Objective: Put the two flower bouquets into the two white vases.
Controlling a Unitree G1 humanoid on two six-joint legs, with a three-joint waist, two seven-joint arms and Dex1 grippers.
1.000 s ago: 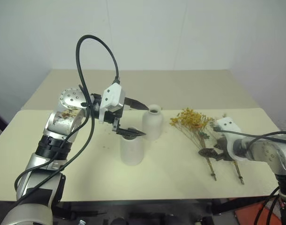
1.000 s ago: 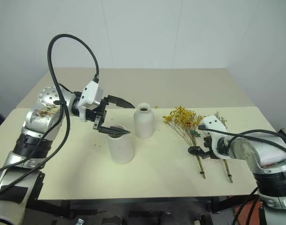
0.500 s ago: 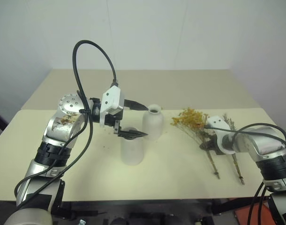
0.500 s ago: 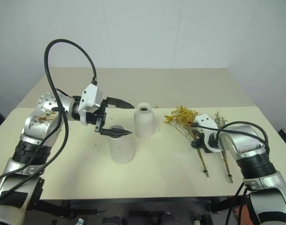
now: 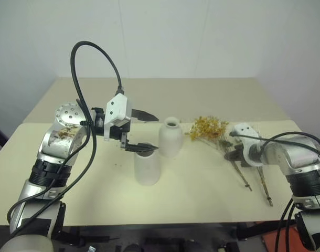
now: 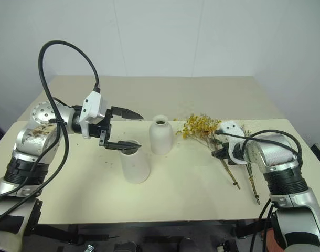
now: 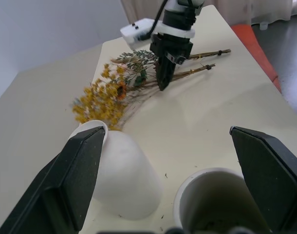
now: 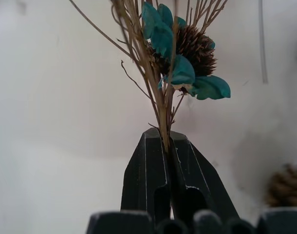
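Two matte white vases, the narrow-necked bottle and the broad-mouthed cylinder, stand mid-frame on my cream table. My left gripper hovers spread wide above the cylinder. My right gripper pinches the full yellow-orange bouquet stems at right; the sparse grey-green bouquet lies beside.

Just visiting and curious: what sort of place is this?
Probably a robot test room, not a home: a plain beige table against bare white walls, holding just two matte white ceramic vases and dried flower bunches.
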